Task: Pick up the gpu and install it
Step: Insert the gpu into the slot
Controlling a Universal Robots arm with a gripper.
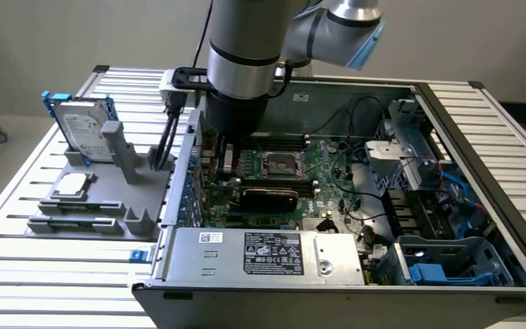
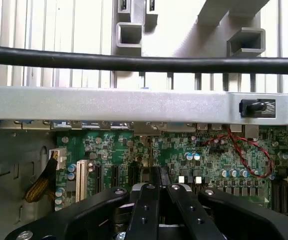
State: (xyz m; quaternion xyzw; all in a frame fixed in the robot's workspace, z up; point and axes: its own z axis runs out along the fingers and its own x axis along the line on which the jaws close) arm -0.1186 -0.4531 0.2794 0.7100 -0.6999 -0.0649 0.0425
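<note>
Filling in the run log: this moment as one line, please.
pincer: shut, low inside computer case, over motherboard slots | gpu: on motherboard, close by the arm | grip on gpu: none

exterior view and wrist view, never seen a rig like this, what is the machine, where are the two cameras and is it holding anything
The exterior view comes from a camera standing off the machine. It shows a robot arm reaching down into an open computer case, which sits on a slatted table. At the exterior view's left, a grey holder carries spare parts, among them a hard drive in a blue frame.

The wrist view comes from a camera on the arm itself. It looks past the black gripper at the green motherboard inside the case. The gripper is shut. I cannot tell for sure whether anything is between its fingers, but it is not holding the gpu, the card it is meant to install.
</note>
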